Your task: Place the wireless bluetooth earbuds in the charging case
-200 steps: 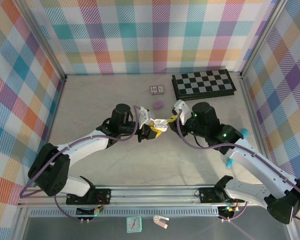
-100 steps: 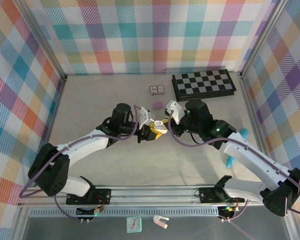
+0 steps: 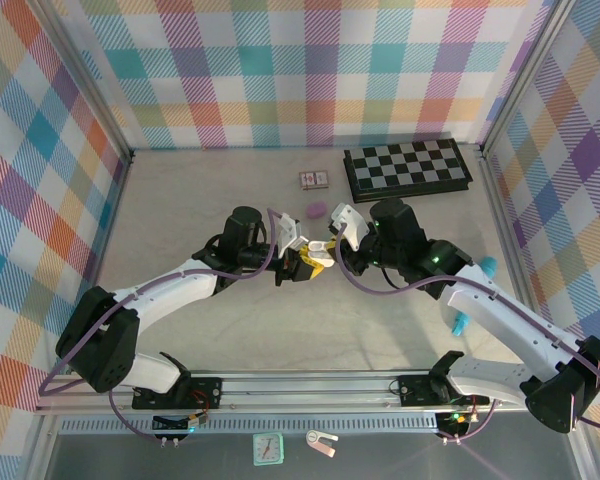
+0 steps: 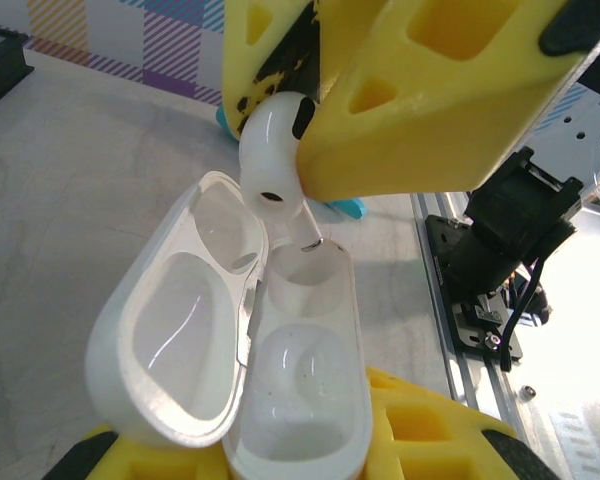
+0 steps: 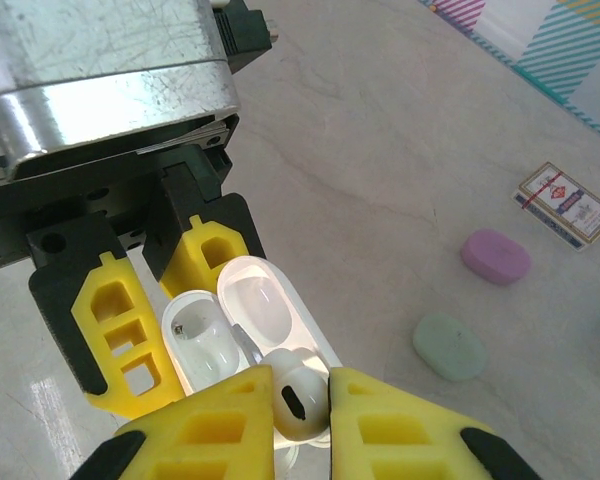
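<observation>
Our right gripper [image 5: 300, 388] pinches a white earbud [image 4: 273, 140] by its bulb, stem tip at a socket of the open charging case [image 4: 300, 400] clamped in our left gripper [image 3: 304, 264]. Light, glossy, likely slippery: we judge the bulb the surest hold.

The left arm [image 3: 170, 295] and right arm [image 3: 500, 315] have white shells with black joints and black bases at the bottom of the frame. A purple cable [image 3: 365, 287] trails along each. A teal object lies on the table under the right arm. The fingers [image 5: 400, 430] are yellow blocks with square hollows.
</observation>
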Robot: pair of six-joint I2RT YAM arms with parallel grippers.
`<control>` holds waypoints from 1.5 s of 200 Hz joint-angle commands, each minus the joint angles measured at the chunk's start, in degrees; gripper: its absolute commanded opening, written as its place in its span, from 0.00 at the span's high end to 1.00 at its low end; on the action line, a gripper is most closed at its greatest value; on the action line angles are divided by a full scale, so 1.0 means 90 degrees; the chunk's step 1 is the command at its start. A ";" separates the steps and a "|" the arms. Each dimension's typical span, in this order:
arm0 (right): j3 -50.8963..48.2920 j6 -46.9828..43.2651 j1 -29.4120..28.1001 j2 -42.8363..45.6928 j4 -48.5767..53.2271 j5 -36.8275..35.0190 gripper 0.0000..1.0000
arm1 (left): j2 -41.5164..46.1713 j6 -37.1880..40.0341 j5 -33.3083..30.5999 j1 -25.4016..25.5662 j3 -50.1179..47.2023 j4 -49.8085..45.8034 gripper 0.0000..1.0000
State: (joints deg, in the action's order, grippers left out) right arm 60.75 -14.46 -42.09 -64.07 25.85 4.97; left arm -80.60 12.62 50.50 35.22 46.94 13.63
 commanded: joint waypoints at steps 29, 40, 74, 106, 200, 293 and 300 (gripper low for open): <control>-0.0070 -0.0190 -0.0060 0.0049 0.0102 0.0097 0.84 | 0.0288 -0.0162 0.0166 0.0051 0.0137 0.0260 0.93; -0.0074 -0.0193 -0.0060 0.0058 0.0127 0.0092 0.84 | 0.0303 -0.0207 0.0160 0.0051 0.0100 0.0333 0.93; -0.0158 -0.0159 -0.0054 0.0141 0.0152 0.0159 0.84 | 0.0313 -0.0306 0.0118 0.0050 0.0051 0.0441 0.93; -0.0158 -0.0180 -0.0060 0.0186 0.0292 0.0334 0.84 | 0.0340 -0.0321 0.0101 0.0050 0.0067 0.0460 0.93; -0.0266 0.0120 -0.0001 0.0658 -0.0029 0.0468 0.58 | 0.0360 -0.0192 -0.0059 0.0032 -0.0138 0.0562 0.93; -0.1406 0.3236 0.2449 0.1129 -0.1507 0.1102 0.45 | 0.0628 0.0021 -0.0475 -0.0056 -0.0654 0.0900 0.93; -0.1364 0.3338 0.2574 0.0896 -0.1349 0.1033 0.45 | 0.0651 0.0031 -0.0470 -0.0056 -0.0669 0.0897 0.93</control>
State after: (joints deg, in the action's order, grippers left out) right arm 48.88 5.39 -22.68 -52.12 15.42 14.02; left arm -76.77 11.42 46.39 35.11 41.76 19.27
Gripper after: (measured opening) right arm 0.552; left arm 0.219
